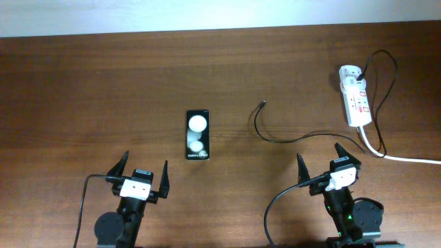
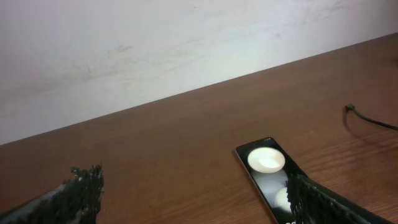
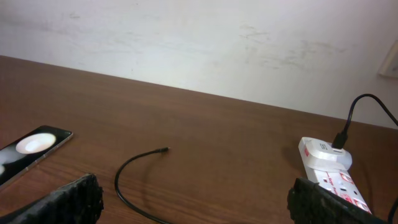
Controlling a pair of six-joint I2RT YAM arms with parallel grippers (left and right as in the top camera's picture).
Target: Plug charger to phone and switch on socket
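Note:
The black phone (image 1: pixel 198 134) lies face up mid-table, two white circles on its glass; it also shows in the left wrist view (image 2: pixel 268 175) and the right wrist view (image 3: pixel 28 148). The thin black charger (image 1: pixel 270 131) curls across the wood, its plug tip (image 1: pixel 261 104) free, right of the phone (image 3: pixel 163 150). The white socket (image 1: pixel 356 96) sits far right with a black plug in it (image 3: pixel 328 163). My left gripper (image 1: pixel 143 176) stands open near the front edge, below the phone. My right gripper (image 1: pixel 320 165) stands open below the cable, holding nothing.
A thick white cord (image 1: pixel 406 159) runs from the socket off the right edge. The arms' black cables (image 1: pixel 83 207) loop near both bases at the front. A white wall (image 2: pixel 155 43) rises behind the table's far edge.

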